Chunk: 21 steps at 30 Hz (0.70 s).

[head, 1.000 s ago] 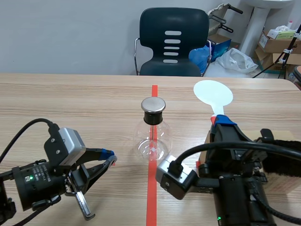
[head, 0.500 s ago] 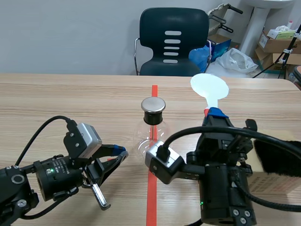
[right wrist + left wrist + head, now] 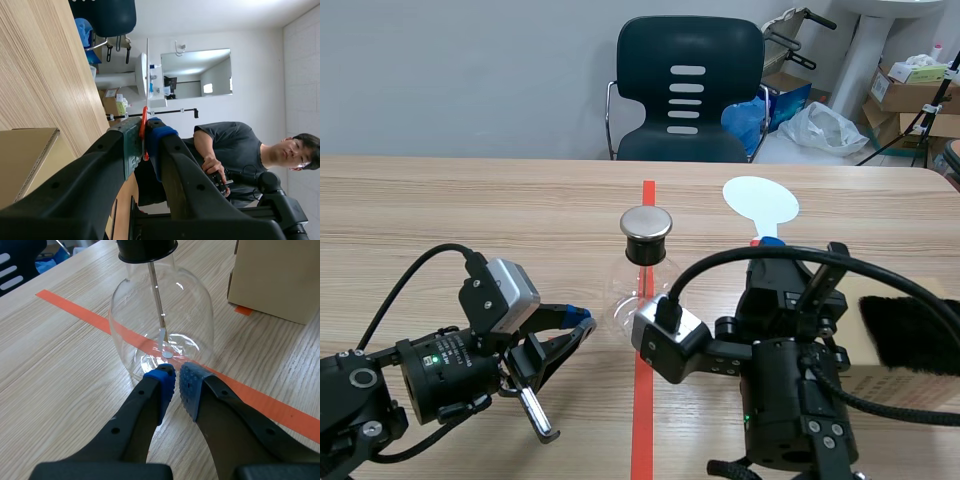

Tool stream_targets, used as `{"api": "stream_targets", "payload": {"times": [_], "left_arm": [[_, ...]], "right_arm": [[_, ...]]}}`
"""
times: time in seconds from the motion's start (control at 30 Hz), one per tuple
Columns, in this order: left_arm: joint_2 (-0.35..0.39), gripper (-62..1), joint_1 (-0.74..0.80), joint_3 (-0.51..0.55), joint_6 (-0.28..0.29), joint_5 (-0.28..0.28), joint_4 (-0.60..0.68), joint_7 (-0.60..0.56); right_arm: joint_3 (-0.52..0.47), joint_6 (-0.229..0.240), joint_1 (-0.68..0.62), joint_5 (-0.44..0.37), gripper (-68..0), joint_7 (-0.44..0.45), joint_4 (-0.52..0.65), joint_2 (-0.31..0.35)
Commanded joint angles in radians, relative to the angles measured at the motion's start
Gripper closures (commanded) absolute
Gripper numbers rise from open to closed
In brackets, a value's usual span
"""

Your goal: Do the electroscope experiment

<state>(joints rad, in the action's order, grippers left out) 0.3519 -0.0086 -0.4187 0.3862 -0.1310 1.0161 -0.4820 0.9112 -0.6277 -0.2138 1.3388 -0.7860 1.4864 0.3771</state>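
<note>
Electroscope: clear glass flask electroscope (image 3: 645, 290) with black stopper and round metal cap (image 3: 646, 222), upright on the orange-red tape line, mid-surface. Left wrist view: thin metal rod (image 3: 156, 295) runs from the stopper down inside the glass, with a small pale disc at its lower end, near the flask bottom

Left pincer (image 3: 578, 322): low over the pale wooden surface (image 3: 470, 210), on the flask's left side, tips pointing at the flask's base. Left wrist view: blue dotted pads (image 3: 162, 385) drawn together with only a slit between them, nothing gripped. Tips sit just beside the glass wall; cannot tell whether they touch it

Right pincer (image 3: 770, 243): right of the flask, raised off the surface, clamped on the orange-red handle of a flat white oval paddle (image 3: 760, 200). The paddle blade stands up above the fingers, to the right of the metal cap and apart from it. Right wrist view: blade seen edge-on as a thin white line, handle pressed between both pads

Rest: brown cardboard box (image 3: 905, 390) at the right of the surface, black furry cloth (image 3: 910, 335) lying on top of it. Black plastic chair (image 3: 690, 90) beyond the far edge. Right wrist view: person in a dark shirt (image 3: 220, 150) in the background, past the pincer
</note>
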Motion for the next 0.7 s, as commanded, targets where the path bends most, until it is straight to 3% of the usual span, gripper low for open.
{"api": "stream_targets", "payload": {"times": [0.0, 0.1, 0.67], "left_arm": [[-0.005, -7.6, -0.003, 0.001, -0.002, 0.010, 0.017, -0.014], [-0.005, -7.6, -0.003, 0.001, -0.002, 0.010, 0.017, -0.014], [-0.005, -7.7, -0.003, 0.002, -0.002, 0.010, 0.017, -0.014]], "right_arm": [[-0.006, -0.002, 0.014, 0.014, -0.9, 0.000, 0.006, 0.006], [-0.006, 0.034, 0.014, -0.014, -0.9, 0.013, 0.006, 0.006], [-0.007, 0.026, 0.014, 0.000, -0.9, 0.014, 0.006, 0.006]]}}
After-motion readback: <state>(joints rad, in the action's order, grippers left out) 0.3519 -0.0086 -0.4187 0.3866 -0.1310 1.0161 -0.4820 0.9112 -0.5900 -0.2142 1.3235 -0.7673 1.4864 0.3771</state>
